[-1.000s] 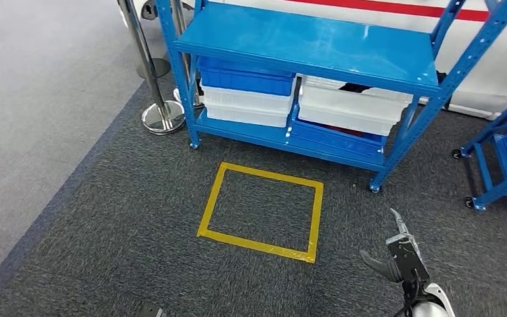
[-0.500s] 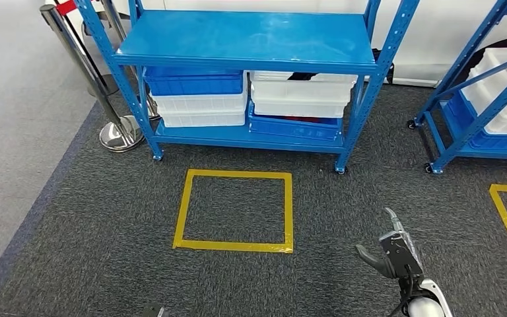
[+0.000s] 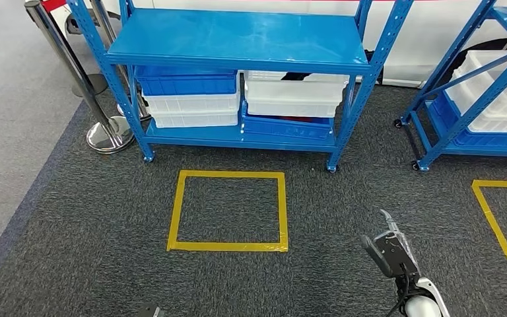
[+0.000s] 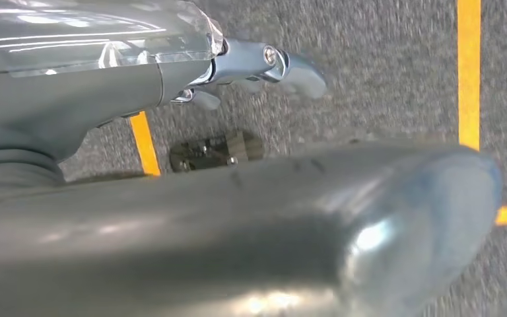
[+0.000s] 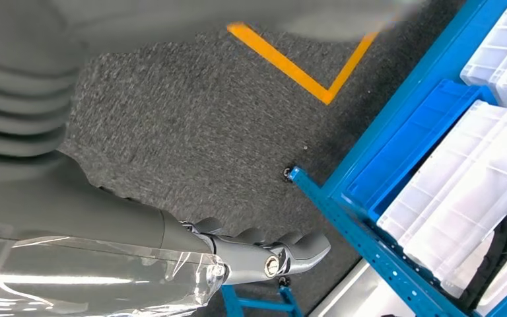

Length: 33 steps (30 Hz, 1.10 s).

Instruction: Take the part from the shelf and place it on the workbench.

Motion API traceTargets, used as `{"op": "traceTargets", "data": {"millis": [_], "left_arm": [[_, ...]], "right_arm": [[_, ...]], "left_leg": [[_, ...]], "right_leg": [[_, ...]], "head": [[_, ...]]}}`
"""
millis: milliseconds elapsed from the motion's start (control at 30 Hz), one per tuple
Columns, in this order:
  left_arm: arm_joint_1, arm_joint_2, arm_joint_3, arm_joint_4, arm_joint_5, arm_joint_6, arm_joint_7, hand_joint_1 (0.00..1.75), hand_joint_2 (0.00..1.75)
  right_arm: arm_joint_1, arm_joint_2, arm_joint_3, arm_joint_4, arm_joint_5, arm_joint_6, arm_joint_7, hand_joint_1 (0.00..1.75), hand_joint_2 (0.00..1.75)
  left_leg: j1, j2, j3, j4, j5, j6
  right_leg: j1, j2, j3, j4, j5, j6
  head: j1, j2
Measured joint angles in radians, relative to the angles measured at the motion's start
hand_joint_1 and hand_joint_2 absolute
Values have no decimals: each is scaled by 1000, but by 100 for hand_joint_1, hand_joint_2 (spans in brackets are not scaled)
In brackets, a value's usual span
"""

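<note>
A yellow tape square (image 3: 228,211) is stuck on the dark grey carpet (image 3: 92,224), and part of a second yellow tape outline (image 3: 495,221) shows at the right edge. To the left of the blue rack, two chrome barrier posts (image 3: 72,69) stand on round bases, where the dark carpet meets a lighter grey floor (image 3: 6,132). On the lowest level of the rack there are a blue bin (image 3: 185,82) on top of white bins (image 3: 195,111), and beside them a white bin (image 3: 294,98) on top of another blue bin (image 3: 287,127).
</note>
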Motion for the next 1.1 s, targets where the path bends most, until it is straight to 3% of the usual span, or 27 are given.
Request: {"op": "traceTargets", "data": {"millis": [133,233,333,400,467,533,700,767,800,867,933,1000,1067,1100], "left_arm": [[-3,0,0,0,-2,-8,2,0,0],[-4,1,0,0,0,-8,3,0,0],[-4,0,0,0,-1,-2,0,0,0],[-4,0,0,0,-4,3,-1,0,0],[-4,0,0,0,-9,4,0,0,0],[-2,-1,0,0,-11,4,2,0,0],[-2,-1,0,0,-12,4,3,0,0],[-2,-1,0,0,-13,4,4,0,0],[-2,-1,-1,0,-14,4,5,0,0],[-3,-2,-2,0,-18,4,10,0,0],[-2,-2,-2,0,-21,4,13,0,0],[-2,-2,-2,0,-22,5,15,0,0],[-3,-2,-2,0,-23,5,17,0,0],[-3,-2,-3,0,-23,5,18,0,0]], "right_arm": [[0,0,4,1,2,-4,4,0,0],[-3,3,12,4,12,-5,5,0,0],[-17,6,16,14,19,-5,2,0,0],[-27,6,17,24,19,-5,-1,0,0],[-31,6,17,33,19,-5,-2,0,0],[-30,6,17,38,19,-5,-3,0,0],[-30,6,17,40,19,-5,-3,0,0],[-31,6,17,44,19,-5,-4,0,0],[-31,6,17,46,19,-5,-5,0,0],[-33,6,17,52,19,-6,-8,0,0],[-34,7,18,56,19,-8,-11,0,0],[-34,7,19,56,20,-9,-12,0,0],[-33,8,19,57,20,-9,-12,0,0],[-32,8,19,57,20,-9,-12,0,0]], "left_leg": [[-4,0,-2,3,-1,5],[-11,0,-7,7,-4,16],[-5,3,0,-10,11,28],[0,8,5,-24,26,37],[-1,9,-2,-25,32,39],[-1,9,-7,-24,33,37],[-1,9,-9,-23,34,36],[1,10,-13,-19,34,34],[3,10,-17,-15,34,30],[4,9,-32,3,36,6],[5,8,-50,24,29,-20],[9,7,-74,82,-30,-30],[9,7,-110,204,-123,-32],[9,7,-121,260,-153,-31]], "right_leg": [[-3,0,1,-5,3,12],[-10,0,2,-8,4,26],[-11,-1,1,-2,-4,33],[-12,-5,-22,61,-58,34],[-13,-7,-72,188,-133,36],[-13,-7,-104,271,-168,39],[-13,-7,-109,286,-170,40],[-16,-8,-93,263,-146,43],[-19,-10,-65,218,-120,46],[-20,-10,0,96,-72,33],[-17,-8,22,30,-49,4],[-14,-10,4,29,-34,-17],[-7,-10,-18,30,-17,-28],[-3,-10,-31,30,-8,-31]], "head": [[0,0],[0,0],[0,0],[0,0],[0,0],[0,0],[0,0],[0,0],[0,0],[0,0],[0,0],[0,0],[0,0],[0,0]]}}
